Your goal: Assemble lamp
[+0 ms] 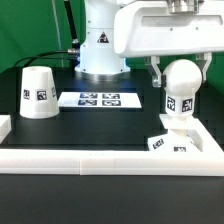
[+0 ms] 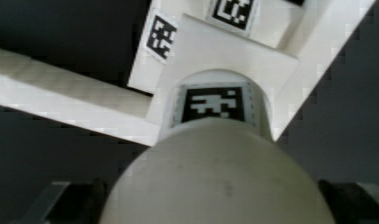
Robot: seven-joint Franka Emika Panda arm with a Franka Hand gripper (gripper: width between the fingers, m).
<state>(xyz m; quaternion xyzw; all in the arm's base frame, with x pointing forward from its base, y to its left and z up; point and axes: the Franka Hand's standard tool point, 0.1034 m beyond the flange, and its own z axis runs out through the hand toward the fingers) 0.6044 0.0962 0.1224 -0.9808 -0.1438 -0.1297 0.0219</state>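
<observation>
The round white bulb (image 1: 181, 84) with a square tag stands upright above the blocky white base (image 1: 171, 141) at the exterior view's right; whether it touches the base I cannot tell. My gripper (image 1: 180, 72) is shut on the bulb, one finger on each side of its ball. In the wrist view the bulb (image 2: 212, 165) fills the foreground between the dark fingers (image 2: 70, 203), with the base (image 2: 257, 45) beyond it. The tapered shade (image 1: 38, 92) stands alone on the black table at the exterior view's left.
The marker board (image 1: 98, 99) lies flat at the middle back. A long white rail (image 1: 100, 160) runs along the front edge and turns up at both sides. The arm's white base (image 1: 100, 45) stands behind the board.
</observation>
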